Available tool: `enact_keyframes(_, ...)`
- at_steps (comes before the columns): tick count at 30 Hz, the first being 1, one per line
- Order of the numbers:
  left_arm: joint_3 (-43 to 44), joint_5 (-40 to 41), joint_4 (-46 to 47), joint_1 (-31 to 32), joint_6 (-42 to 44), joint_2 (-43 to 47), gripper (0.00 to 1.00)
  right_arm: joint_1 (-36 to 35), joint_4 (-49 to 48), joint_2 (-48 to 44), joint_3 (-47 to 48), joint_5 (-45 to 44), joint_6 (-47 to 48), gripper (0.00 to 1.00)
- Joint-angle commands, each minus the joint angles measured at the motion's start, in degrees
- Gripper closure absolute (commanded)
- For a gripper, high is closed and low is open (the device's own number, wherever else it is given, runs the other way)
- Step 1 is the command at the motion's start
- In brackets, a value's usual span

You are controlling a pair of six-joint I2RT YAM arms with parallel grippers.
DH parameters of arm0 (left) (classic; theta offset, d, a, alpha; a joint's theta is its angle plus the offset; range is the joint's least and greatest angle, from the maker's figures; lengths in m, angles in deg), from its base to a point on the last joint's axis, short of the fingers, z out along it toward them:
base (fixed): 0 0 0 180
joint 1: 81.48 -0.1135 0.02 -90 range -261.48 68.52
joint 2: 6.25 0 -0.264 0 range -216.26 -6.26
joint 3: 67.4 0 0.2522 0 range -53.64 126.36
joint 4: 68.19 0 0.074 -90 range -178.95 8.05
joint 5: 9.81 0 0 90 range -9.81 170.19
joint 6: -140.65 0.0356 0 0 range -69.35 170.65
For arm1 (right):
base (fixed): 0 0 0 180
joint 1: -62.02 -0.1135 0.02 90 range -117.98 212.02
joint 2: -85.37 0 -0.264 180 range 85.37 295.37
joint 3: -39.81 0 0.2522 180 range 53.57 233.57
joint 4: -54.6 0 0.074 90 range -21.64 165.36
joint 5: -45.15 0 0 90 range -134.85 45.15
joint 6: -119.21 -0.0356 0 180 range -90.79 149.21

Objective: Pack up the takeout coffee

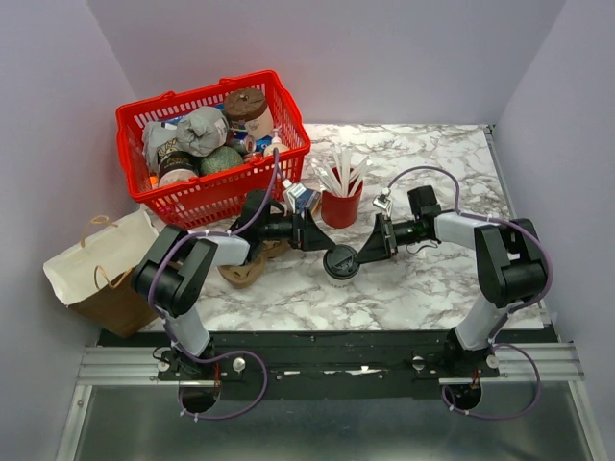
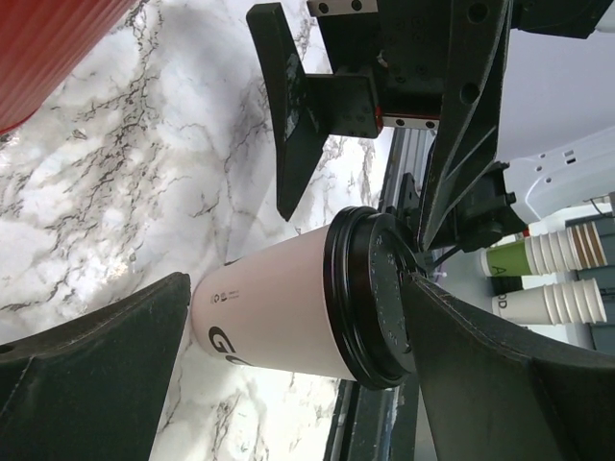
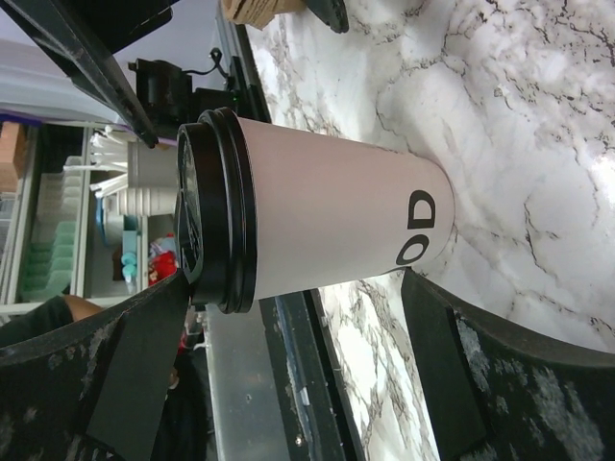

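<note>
The takeout coffee (image 1: 340,261) is a cream-white paper cup with a black lid, standing upright on the marble table near the front middle. My left gripper (image 1: 313,233) is open just up-left of it. In the left wrist view the cup (image 2: 279,307) shows in the gap of the wide-open left gripper (image 2: 298,293). My right gripper (image 1: 371,250) is open right beside the cup's right side. In the right wrist view the cup (image 3: 327,206) stands between the spread fingers of the right gripper (image 3: 296,283). Neither gripper holds it.
A red cup with white cutlery (image 1: 341,205) stands just behind the coffee. A red basket (image 1: 211,197) full of groceries is at the back left. A brown paper bag (image 1: 101,264) stands on the table at the front left. A brown object (image 1: 245,271) lies under the left arm.
</note>
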Motion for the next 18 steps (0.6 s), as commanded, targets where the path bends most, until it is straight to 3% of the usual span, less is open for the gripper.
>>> enact_keyframes(1, -0.85, -1.31, 3.02, 0.80, -1.29, -1.01, 0.02, 0.12, 0.10, 1.52, 0.29, 1.84, -0.23, 0.01)
enact_keyframes(12, -3.39, 2.03, 4.77, 0.72, -3.57, -4.00, 0.05, 0.21, 0.01, 3.46, 1.00, 2.46, -0.67, 0.02)
enact_keyframes(18, -6.21, 2.04, 11.97, 0.63, -5.42, -5.67, 0.06, 0.12, -0.08, 3.11, -0.05, 2.02, -0.05, 0.03)
